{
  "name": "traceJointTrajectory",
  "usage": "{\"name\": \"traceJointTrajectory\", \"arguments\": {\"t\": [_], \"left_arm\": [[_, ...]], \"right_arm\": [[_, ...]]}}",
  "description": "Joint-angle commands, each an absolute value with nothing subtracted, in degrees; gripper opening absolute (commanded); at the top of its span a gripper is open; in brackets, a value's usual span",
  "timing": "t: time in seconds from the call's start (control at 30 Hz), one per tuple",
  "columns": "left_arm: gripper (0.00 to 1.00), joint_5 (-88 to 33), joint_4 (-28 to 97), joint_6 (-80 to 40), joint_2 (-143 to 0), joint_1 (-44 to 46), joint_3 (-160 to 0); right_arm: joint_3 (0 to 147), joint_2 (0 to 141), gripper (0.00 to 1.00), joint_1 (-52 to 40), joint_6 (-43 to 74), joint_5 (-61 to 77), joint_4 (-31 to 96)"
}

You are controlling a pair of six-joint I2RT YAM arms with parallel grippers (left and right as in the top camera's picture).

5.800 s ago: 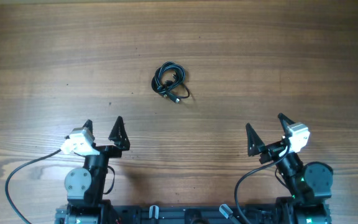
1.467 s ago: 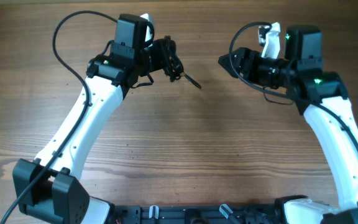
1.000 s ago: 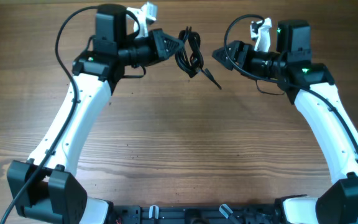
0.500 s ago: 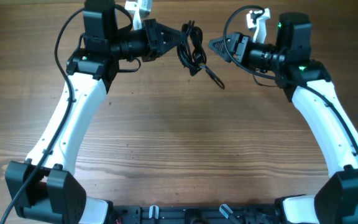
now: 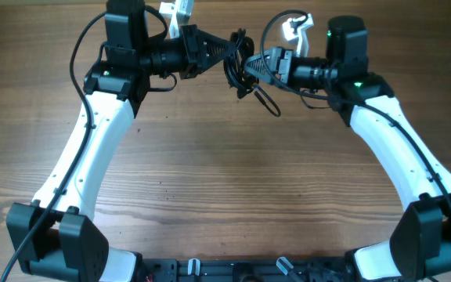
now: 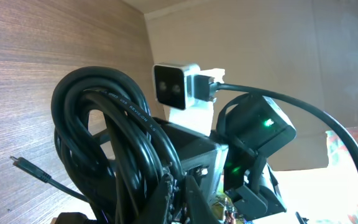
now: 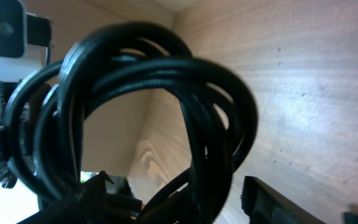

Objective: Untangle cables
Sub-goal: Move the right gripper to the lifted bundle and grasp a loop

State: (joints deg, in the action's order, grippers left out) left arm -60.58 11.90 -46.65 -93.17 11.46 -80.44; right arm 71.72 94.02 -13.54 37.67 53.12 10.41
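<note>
The cables [image 5: 239, 69] are a small black coiled bundle held up above the table, with one loose plug end [image 5: 272, 107] trailing down to the right. My left gripper [image 5: 224, 53] is shut on the bundle's left side. In the left wrist view the coil [image 6: 104, 130] rises over the pinched fingertips [image 6: 166, 190] of my left gripper [image 6: 180, 194]. My right gripper [image 5: 254, 69] reaches in from the right. In the right wrist view my right gripper [image 7: 179, 200] is open, its jaws standing either side of strands of the coil [image 7: 166, 74].
A bare wooden table [image 5: 233, 188] lies under both arms. The thicker black wires of the arms loop near each wrist, one by the right wrist [image 5: 272, 35]. The right arm's camera [image 6: 178, 87] sits close behind the bundle in the left wrist view.
My right gripper has moved left up to the bundle and its jaws have narrowed around the strands. The left gripper lifted the bundle earlier and now holds it nearly still.
</note>
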Motion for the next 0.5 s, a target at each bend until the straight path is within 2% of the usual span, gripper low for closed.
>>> {"name": "traceJointTrajectory", "arguments": {"t": [0.0, 0.1, 0.33, 0.47], "left_arm": [[0.04, -62.54, 11.27, -47.0, -92.36, 11.33, -80.97], [0.04, -62.54, 11.29, -47.0, -92.36, 11.33, -80.97], [0.04, -62.5, 10.92, -46.98, -92.36, 11.33, -80.97], [0.04, -62.33, 6.74, -49.36, -92.36, 10.35, -80.97]], "right_arm": [[72.73, 97.56, 0.63, -14.96, 41.95, 50.59, 10.13], [72.73, 100.22, 0.54, -15.2, 43.66, 50.39, 10.09], [72.73, 102.26, 0.17, -15.16, 43.44, 49.32, 10.15], [72.73, 102.26, 0.1, -15.16, 41.45, 47.27, 13.39]]}}
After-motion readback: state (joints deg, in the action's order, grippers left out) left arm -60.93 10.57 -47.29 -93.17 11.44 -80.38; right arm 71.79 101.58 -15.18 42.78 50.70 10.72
